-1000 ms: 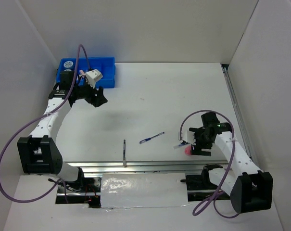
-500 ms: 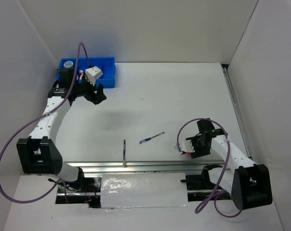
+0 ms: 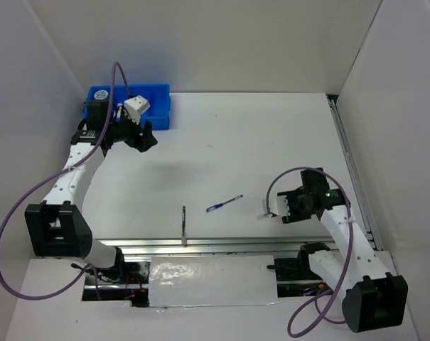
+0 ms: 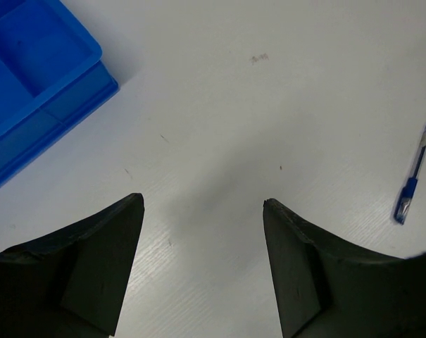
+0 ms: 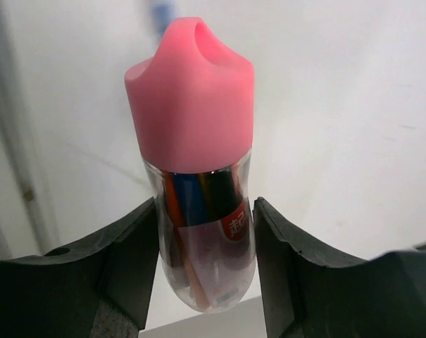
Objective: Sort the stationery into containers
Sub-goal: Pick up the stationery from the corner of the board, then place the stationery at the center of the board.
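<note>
Tube (image 5: 191,127) sat gripped between the right tool's (image 5: 205,208) jaws, long axis along them, pink cap pointing outward (above the bench (image 3: 271,142)). Left tool (image 4: 202,204) hung open near the tray (image 4: 29,84).

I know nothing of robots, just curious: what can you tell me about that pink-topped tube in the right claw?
The pink tube has a clear glossy body, plastic by its look, and a matte pink cap notched at the tip. Orange and blue stripes and a red label with white characters show on the body. The right gripper clamps it, dark fingers on both sides of the body, the cap sticking out past the fingertips.
</note>
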Motion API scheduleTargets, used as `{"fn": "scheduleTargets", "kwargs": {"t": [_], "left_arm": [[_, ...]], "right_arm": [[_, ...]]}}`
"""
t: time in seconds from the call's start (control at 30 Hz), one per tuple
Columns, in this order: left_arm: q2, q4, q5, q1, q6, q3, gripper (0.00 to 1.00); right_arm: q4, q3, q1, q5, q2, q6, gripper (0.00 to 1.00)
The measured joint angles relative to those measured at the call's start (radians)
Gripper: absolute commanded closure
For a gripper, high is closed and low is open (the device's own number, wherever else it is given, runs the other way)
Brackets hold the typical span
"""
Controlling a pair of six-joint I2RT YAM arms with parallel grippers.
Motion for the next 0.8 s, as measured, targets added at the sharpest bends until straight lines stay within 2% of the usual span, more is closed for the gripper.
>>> {"fn": "scheduleTargets", "kwargs": {"t": [0.13,0.3,0.43,0.6,0.7,0.8], "left_arm": [[-0.002,0.068,0.0,0.04,-0.138,0.0,0.2],[-0.006,0.114,-0.077,0.113,-0.325,0.001,0.17],[-0.017,0.112,-0.22,0.124,-0.428,0.001,0.15],[-0.055,0.08,-0.357,0.122,-0.486,-0.003,0.15],[-0.089,0.076,-0.399,0.122,-0.5,-0.042,0.15],[-0.111,0.066,-0.419,0.121,-0.504,-0.09,0.15]], "right_arm": [[-0.013,0.266,0.003,-0.124,0.085,0.194,1.0],[0.081,0.64,0.062,-0.284,0.385,0.662,1.0],[0.243,0.777,0.134,-0.361,0.632,1.097,1.0],[0.407,0.819,0.241,-0.334,0.895,1.574,1.0],[0.428,0.84,0.294,-0.267,1.003,1.793,1.0],[0.411,0.93,0.341,-0.148,1.097,1.974,1.0]]}}
